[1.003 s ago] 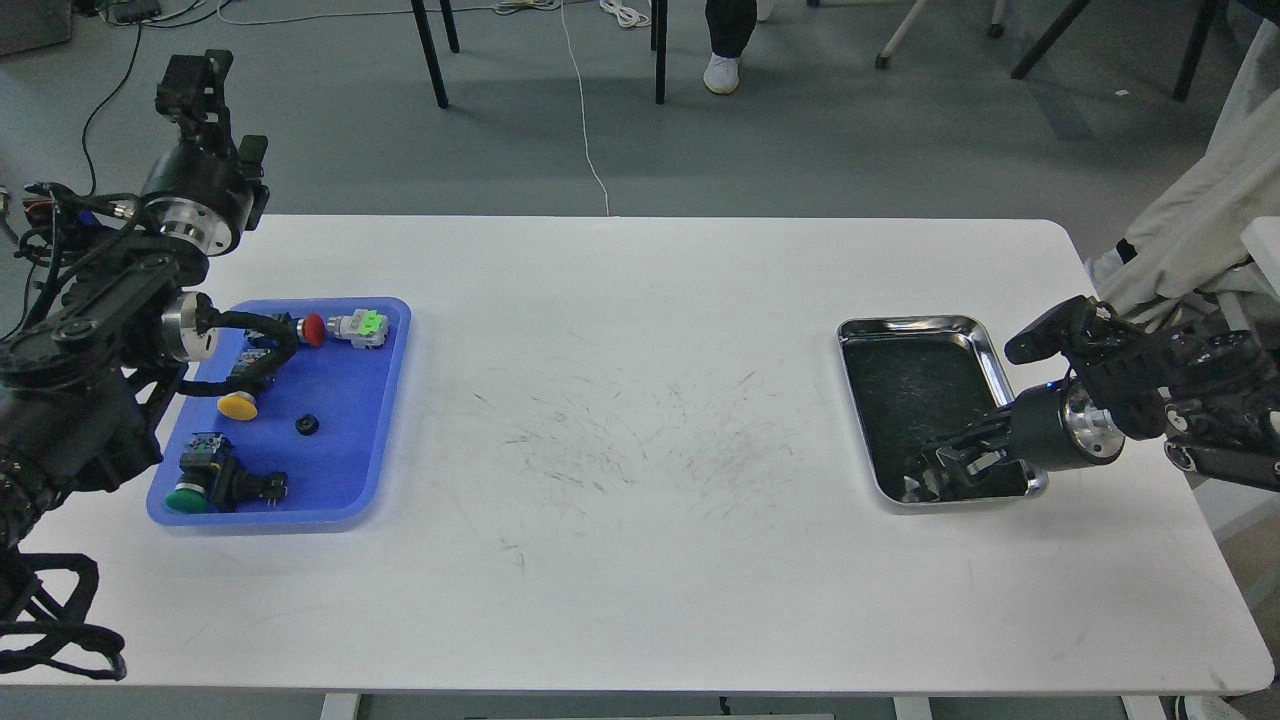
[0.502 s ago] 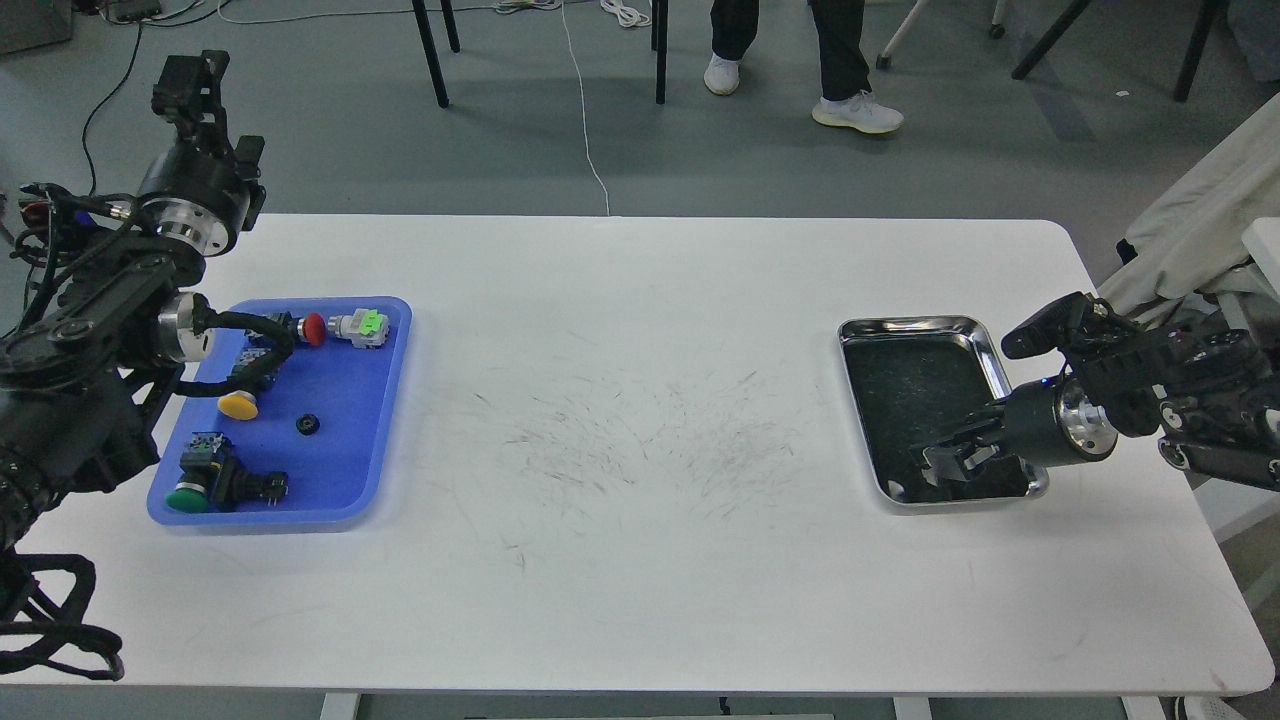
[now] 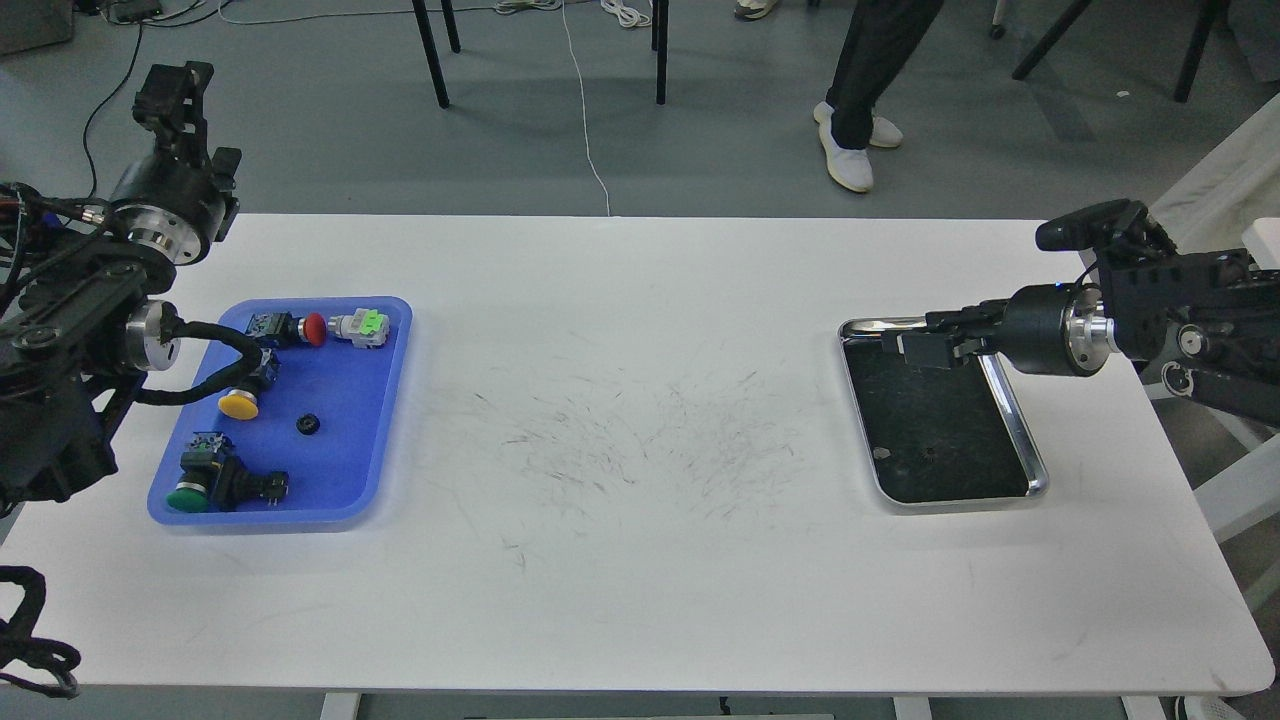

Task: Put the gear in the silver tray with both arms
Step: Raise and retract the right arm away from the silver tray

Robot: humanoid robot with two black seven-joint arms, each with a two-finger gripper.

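A lab: scuffed white table, floor cables, parts in blue tray.

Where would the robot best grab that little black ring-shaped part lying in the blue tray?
The small black gear lies flat on the open floor of the blue tray, apart from the push buttons. Best is probably to come straight down from above with the left gripper, one of the fingers on each side of its outer rim. It is low and round, so a sideways approach would likely scrape the tray floor.
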